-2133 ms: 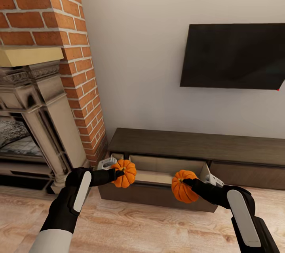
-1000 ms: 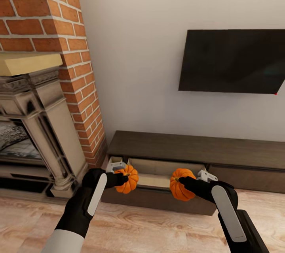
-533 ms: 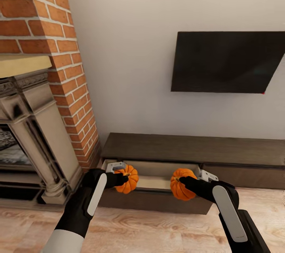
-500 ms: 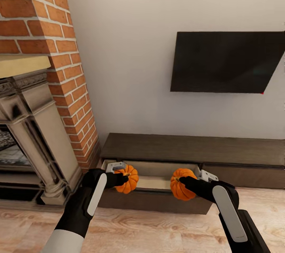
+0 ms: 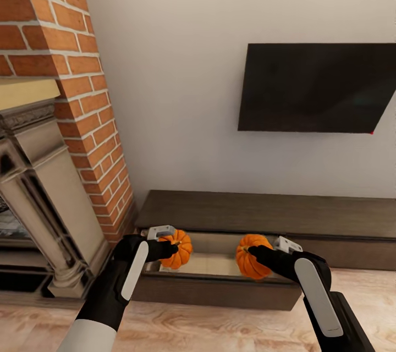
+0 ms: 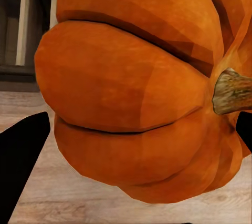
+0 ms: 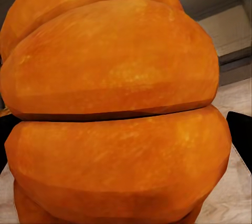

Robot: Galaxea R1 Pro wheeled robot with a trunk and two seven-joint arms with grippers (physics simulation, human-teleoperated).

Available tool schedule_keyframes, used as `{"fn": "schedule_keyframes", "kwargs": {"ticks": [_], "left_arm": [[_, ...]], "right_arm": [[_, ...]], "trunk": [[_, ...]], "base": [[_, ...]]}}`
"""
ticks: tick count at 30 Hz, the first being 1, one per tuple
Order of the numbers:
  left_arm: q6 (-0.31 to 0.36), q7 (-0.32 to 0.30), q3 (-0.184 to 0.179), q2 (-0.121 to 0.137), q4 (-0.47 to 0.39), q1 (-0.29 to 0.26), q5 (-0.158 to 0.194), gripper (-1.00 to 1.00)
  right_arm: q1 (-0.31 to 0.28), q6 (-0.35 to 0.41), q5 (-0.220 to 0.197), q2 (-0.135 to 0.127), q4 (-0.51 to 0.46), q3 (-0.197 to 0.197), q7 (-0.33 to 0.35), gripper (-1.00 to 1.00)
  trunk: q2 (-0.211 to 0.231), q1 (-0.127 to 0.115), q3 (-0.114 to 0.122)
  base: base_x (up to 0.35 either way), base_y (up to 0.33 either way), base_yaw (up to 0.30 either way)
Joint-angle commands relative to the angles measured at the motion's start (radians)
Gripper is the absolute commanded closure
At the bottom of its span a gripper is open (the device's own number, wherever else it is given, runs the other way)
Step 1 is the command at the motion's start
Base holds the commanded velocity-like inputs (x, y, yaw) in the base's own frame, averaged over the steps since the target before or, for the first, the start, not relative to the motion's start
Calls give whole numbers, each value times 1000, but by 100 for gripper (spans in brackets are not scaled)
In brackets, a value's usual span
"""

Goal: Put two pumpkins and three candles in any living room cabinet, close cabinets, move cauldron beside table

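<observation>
Head view: each arm's fingers hold one of the pumpkins (image 5: 179, 248) over the open cabinet (image 5: 220, 280) drawer.

Brick fireplace (image 5: 49, 93), pale wall (image 5: 181, 66), wall-mounted television (image 5: 316, 88), wood floor (image 5: 220, 330).

The head camera looks forward and down from above, taking in the wall, the cabinet (image 5: 264, 214) and both arms. Each wrist camera sits very close behind its own pumpkin (image 6: 136, 87) (image 7: 115, 113), facing toward the floor and cabinet.

Matt ribbed pumpkins (image 5: 177, 249), dark wood-grain cabinet (image 5: 264, 212), rough brick chimney (image 5: 82, 93), pale wood floor (image 5: 220, 330)
</observation>
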Motion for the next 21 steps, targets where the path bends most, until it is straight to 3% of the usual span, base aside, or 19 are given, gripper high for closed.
{"fn": "schedule_keyframes", "kwargs": {"ticks": [1,6,13,21], "left_arm": [[0,1,0,0,0,0,1,100],[0,1,1,0,0,0,1,100],[0,0,0,0,0,0,3,100],[0,1,0,-1,0,0,5,100]], "right_arm": [[0,-1,-2,-1,0,0,1,100],[0,-1,-2,0,0,0,2,100],[0,-1,-3,5,0,1,1,100],[0,-5,-3,9,3,44,-4,100]], "trunk": [[0,0,0],[0,0,0],[0,0,0],[0,0,0]], "base": [[293,-58,-65],[311,-18,-166],[263,-1,-23],[131,-83,116]]}}
